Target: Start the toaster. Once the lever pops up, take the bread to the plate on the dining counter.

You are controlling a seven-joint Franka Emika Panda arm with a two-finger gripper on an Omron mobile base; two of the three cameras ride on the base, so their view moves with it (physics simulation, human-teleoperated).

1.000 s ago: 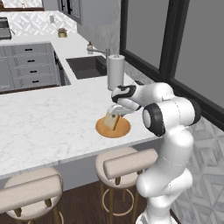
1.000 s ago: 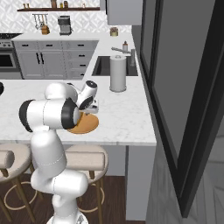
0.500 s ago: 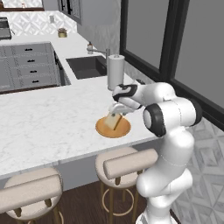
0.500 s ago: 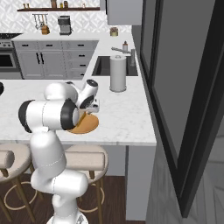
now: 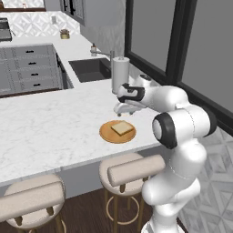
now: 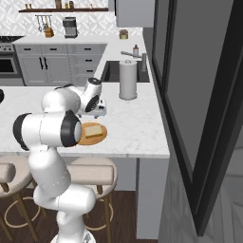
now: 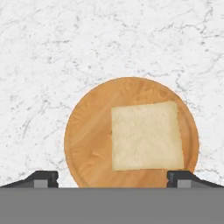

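The bread [image 7: 146, 135] lies flat on the round wooden plate [image 7: 87, 135], right of its centre and touching nothing else. The plate rests on the dining counter [image 5: 45, 132] near its front edge. From the left base view the bread [image 5: 122, 128] is a pale square on the plate [image 5: 109, 133]. My gripper [image 5: 123, 110] hangs open a little above it, nothing between its fingers. In the hand view my gripper [image 7: 113, 177] spans the plate, its fingertips [image 7: 43, 177] set wide apart. The right base view has the bread [image 6: 93, 129], plate [image 6: 90, 139] and gripper [image 6: 97, 114]. The toaster is out of view.
A paper towel roll [image 5: 120, 73] stands upright behind the plate, beside the dark sink [image 5: 91, 69] with its faucet. Padded stools [image 5: 132, 168] sit under the counter's front edge. Dark window frames [image 6: 190, 95] run along the right. Grey cabinets [image 6: 57, 69] line the far wall.
The bread stood tilted in the gripper over the plate; now it lies flat on the plate. The gripper has opened and lifted slightly off it.
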